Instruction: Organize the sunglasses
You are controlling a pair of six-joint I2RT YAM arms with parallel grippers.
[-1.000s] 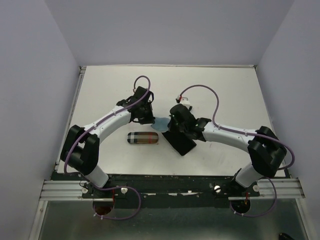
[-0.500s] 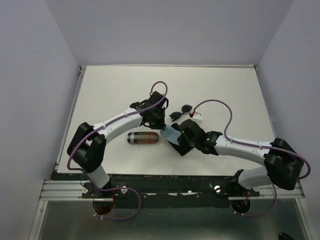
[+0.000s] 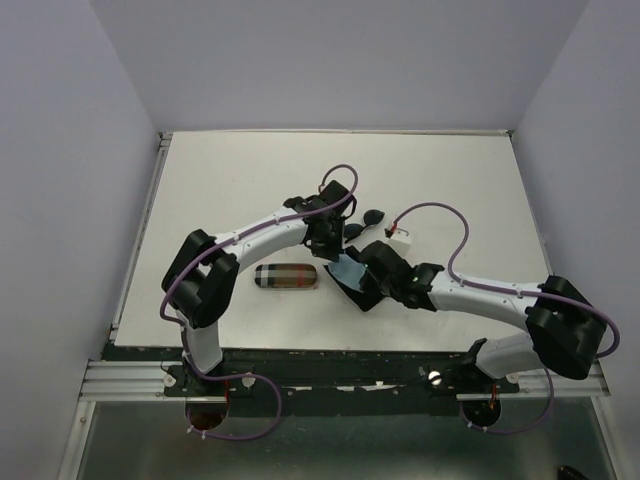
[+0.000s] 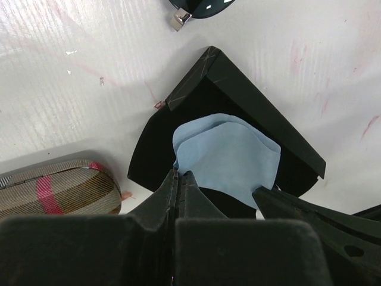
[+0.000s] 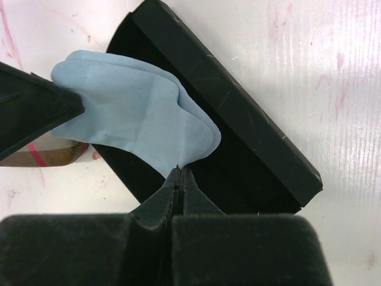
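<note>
Pinching from two sides, we have the left tool [image 4: 180, 179] with its jaws pressed together on the near edge of the light blue cloth [image 4: 229, 155]. The right tool [image 5: 180, 176] is clamped the same way on the cloth's lower tip. We judge the double grip is there to lower the cloth into the black case without letting it drag or fold back. The cloth lies across the hollow of the open black case [image 4: 262, 119], so the case cannot take glasses until the cloth comes out or is laid flat. The case sits slantwise on the white table [image 4: 89, 71]. The closed plaid case [image 4: 53, 190] lies just beside its corner at lower left of the left wrist view. The black-framed sunglasses [image 3: 372, 214] rest on the table near the case's far corner, above centre in the top view, untouched and not yet stowed. We cannot find the orange pair in any view.
</note>
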